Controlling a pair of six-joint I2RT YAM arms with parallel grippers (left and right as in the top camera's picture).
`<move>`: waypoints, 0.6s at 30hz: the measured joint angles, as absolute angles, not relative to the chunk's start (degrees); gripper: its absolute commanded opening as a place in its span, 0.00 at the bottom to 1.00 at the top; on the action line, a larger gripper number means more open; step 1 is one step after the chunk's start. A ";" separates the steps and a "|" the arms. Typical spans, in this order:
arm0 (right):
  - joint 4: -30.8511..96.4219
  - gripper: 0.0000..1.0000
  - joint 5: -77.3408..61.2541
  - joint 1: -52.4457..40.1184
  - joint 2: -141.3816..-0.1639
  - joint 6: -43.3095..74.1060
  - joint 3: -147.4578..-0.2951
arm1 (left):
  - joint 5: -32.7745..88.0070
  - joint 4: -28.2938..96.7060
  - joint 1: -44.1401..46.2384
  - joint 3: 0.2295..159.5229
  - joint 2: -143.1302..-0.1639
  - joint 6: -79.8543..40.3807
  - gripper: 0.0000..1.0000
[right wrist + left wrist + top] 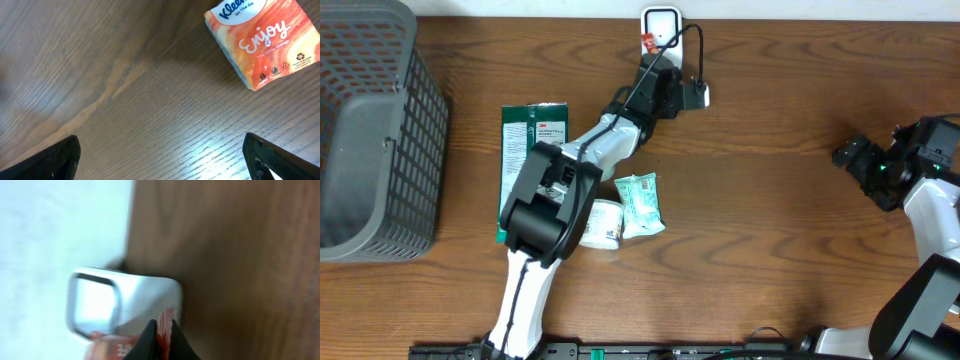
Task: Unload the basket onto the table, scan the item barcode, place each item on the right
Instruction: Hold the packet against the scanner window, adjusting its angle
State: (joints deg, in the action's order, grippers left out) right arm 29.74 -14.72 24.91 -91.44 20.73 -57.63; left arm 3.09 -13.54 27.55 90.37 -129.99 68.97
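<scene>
red packet (168,315) pinched by left gripper (162,332) at white scanner (130,297), right gripper (160,155) spread (near kleenex pack (260,40))

The overhead camera looks straight down from well above and takes in the whole wooden surface (770,120). The left wrist camera faces along the left claw (160,342), very near and blurred, at the white scanner (125,297) on the far edge, which the overhead view shares. The right wrist camera looks down close on the wood, with the right claw (162,160) tips at its lower corners.
</scene>
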 measured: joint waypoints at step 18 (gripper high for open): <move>29.74 0.99 -14.72 24.93 -91.44 20.75 -57.63 | 5.45 -19.94 25.58 90.37 -126.63 68.97 0.07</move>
State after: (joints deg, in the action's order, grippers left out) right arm 29.74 -14.72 24.93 -91.44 20.75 -57.63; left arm 5.45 -19.94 25.58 90.37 -126.63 68.97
